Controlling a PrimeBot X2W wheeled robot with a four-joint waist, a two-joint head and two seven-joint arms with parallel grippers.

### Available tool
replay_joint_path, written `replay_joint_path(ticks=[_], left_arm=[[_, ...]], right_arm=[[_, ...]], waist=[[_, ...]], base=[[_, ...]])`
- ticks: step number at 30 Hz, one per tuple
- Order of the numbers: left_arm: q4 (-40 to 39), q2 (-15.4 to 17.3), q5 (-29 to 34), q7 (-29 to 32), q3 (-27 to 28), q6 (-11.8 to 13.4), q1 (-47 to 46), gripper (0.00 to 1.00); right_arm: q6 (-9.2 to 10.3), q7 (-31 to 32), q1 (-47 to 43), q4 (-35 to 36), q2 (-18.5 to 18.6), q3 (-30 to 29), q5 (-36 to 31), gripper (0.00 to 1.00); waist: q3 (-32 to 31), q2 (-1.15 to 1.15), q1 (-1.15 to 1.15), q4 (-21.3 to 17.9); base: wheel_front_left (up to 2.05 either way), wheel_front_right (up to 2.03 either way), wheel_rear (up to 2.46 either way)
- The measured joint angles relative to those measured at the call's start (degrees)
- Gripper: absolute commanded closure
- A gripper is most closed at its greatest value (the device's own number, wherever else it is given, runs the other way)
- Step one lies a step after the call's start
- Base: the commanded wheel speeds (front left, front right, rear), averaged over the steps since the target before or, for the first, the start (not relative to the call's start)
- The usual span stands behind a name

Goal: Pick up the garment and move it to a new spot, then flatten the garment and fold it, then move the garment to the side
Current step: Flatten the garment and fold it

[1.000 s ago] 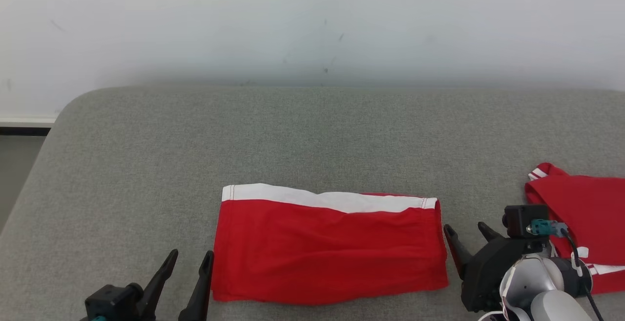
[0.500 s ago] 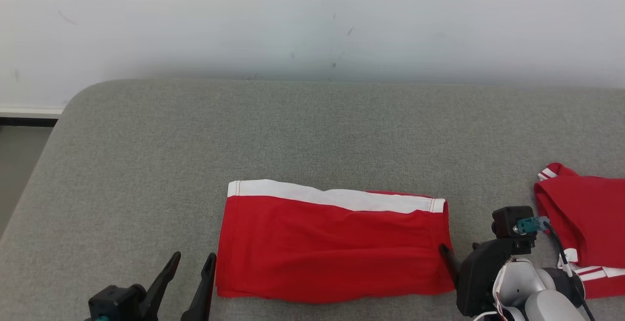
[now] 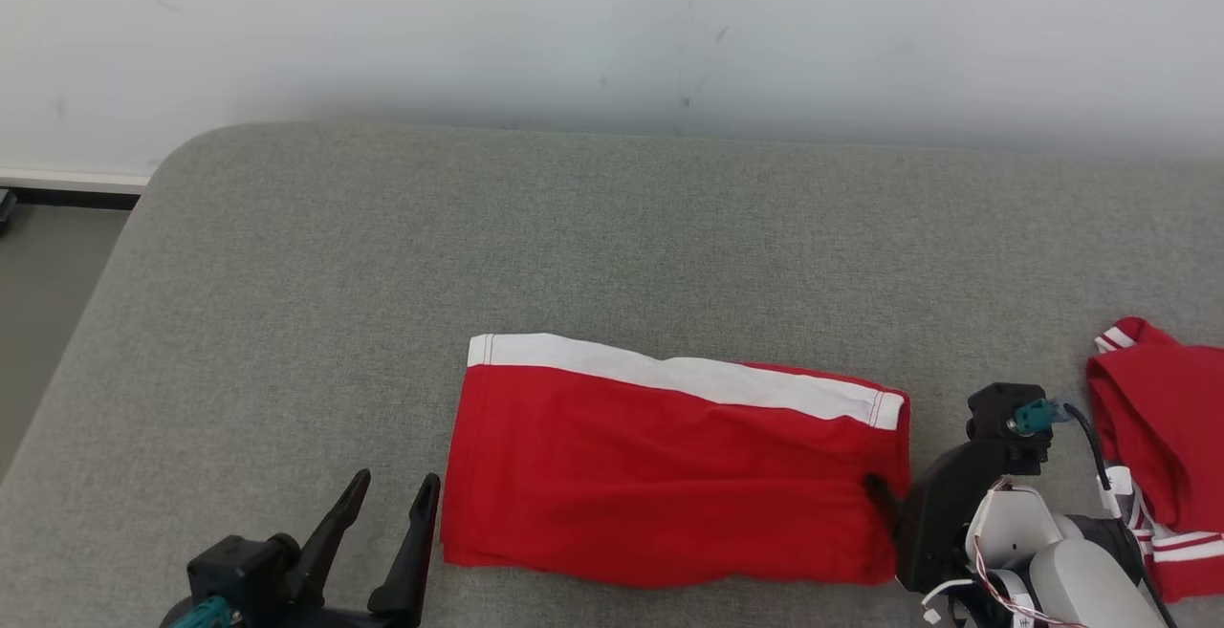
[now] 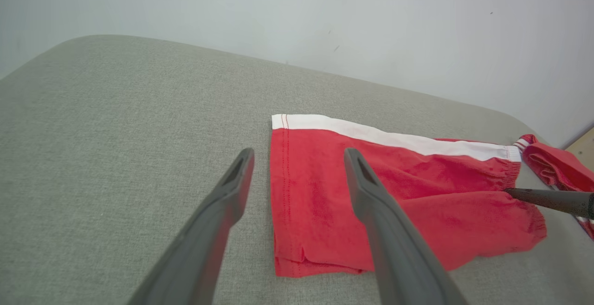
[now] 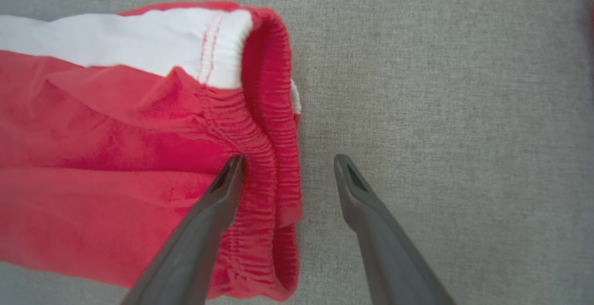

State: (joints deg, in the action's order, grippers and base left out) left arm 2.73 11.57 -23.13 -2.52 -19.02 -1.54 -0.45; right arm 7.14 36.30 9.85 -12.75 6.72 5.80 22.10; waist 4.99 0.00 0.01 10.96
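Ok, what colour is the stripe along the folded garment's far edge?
White; the stripe shows best in the head view.

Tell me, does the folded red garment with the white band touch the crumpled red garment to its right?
Apart. The head view shows bare grey cushion between the folded red garment and the crumpled red garment.

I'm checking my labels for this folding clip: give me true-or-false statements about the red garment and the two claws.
Both the left claw and the right claw stand open. True.
The left claw grips the folded garment. False: it sits open beside the garment's left edge, holding nothing.
The right claw straddles the garment's elastic edge, one finger over cloth, one over the grey cushion. True.
The white band runs along the garment's near edge. False: it runs along the far edge.
A second red garment lies at the robot's left. False: it lies at the right.
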Motion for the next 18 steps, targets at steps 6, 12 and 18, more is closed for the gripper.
replay_joint_path(ticks=[6, 12, 18], left_arm=[[0.37, -0.09, -0.08, 0.0, 0.12, 0.0, -0.12, 0.0], [0.75, -0.14, -0.08, 0.0, 0.03, 0.0, -0.15, 0.0], [1.21, -0.32, -0.09, 0.0, -0.22, -0.05, -0.2, 0.0]], right_arm=[[0.0, 2.12, 0.39, -2.2, -1.05, -1.13, -0.01, 0.0], [0.0, 4.07, 2.36, -3.61, -1.8, -1.76, -0.11, 0.0], [0.0, 5.61, 2.49, -3.98, -2.09, -2.1, -0.11, 0.79]], waist=[[0.49, 0.0, -0.01, 0.73], [0.52, 0.0, -0.01, 0.98], [0.39, 0.0, -0.01, 1.33]], base=[[0.0, 0.0, 0.0], [0.0, 0.0, 0.0], [0.0, 0.0, 0.0]])
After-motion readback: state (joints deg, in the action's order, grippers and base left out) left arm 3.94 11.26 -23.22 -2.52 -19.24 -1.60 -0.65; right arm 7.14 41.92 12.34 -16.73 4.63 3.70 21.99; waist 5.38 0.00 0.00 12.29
